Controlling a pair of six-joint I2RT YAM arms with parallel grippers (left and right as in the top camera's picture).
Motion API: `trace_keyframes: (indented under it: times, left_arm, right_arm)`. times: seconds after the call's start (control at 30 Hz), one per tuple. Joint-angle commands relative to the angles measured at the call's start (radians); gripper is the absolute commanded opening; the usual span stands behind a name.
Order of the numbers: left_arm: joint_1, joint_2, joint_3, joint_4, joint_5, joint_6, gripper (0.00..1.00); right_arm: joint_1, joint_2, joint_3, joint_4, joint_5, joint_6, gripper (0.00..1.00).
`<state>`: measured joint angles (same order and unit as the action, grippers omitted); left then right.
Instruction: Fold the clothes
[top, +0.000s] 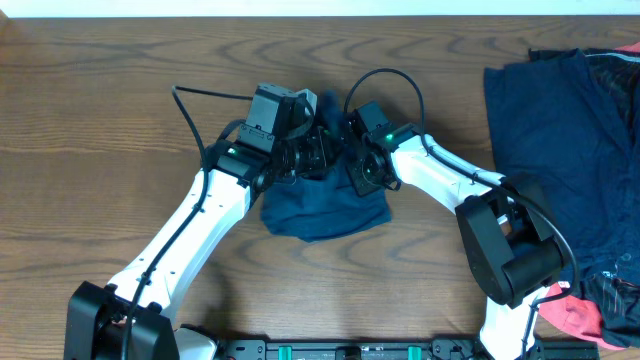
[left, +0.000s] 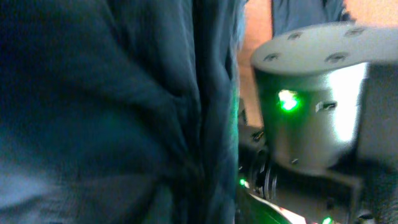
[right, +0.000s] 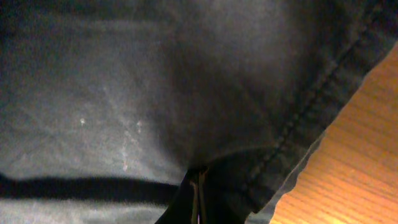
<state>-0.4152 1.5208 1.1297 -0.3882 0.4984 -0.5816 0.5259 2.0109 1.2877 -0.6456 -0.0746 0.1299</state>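
1. Where both arms meet mid-table, a crumpled navy garment (top: 325, 210) lies on the wooden table (top: 100, 120), its upper edge drawn up between the two wrists.
2. Left gripper (top: 312, 150) is at the garment's top-left edge. The left wrist view is filled with blurred navy folds close to the lens and no fingers show, so I can't tell whether it is clenched or released.
3. Right gripper (top: 352, 152) is at the garment's top-right edge, just beside the left one. In the right wrist view the cloth gathers into a narrow pinch at bottom centre, and the jaws look clenched on the navy garment.
4. A stitched hem (right: 323, 93) runs diagonally across the right wrist view, with bare table wood below it at the lower right.
5. The left wrist view also shows the right arm's grey wrist housing (left: 311, 106) with a green LED (left: 286, 101) lit.
6. Remaining clothes sit well apart at the table's right edge: a spread navy piece (top: 560, 120), a dark striped piece (top: 615, 290) and a coral-red piece (top: 572, 318) near the right arm's base.
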Motion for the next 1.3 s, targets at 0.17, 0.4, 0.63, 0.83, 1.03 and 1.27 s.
trace_keyframes:
  times: [0.17, 0.4, 0.63, 0.83, 1.03, 1.27]
  left_arm:
    - [0.041, -0.026, 0.033, 0.020, 0.005, 0.012, 0.46]
    - [0.129, -0.043, 0.033, -0.009, -0.051, 0.095, 0.46]
    - [0.139, -0.011, 0.026, -0.044, -0.180, 0.142, 0.46]
    - [0.139, 0.065, -0.003, -0.050, -0.208, 0.143, 0.46]
    - [0.139, 0.168, -0.003, -0.068, -0.205, 0.143, 0.46]
    - [0.128, 0.273, -0.003, -0.177, -0.199, 0.143, 0.46]
  right_arm:
    - [-0.071, -0.034, 0.053, -0.211, 0.107, 0.110, 0.17]
    - [-0.211, -0.238, 0.219, -0.298, 0.056, 0.032, 0.22]
    - [-0.174, -0.306, 0.221, -0.346, -0.201, -0.047, 0.20]
    - [-0.053, -0.264, 0.123, -0.341, -0.285, -0.050, 0.19]
    - [0.040, -0.220, 0.000, -0.315, -0.275, -0.049, 0.20]
    - [0.042, -0.186, -0.127, -0.278, -0.119, -0.010, 0.20]
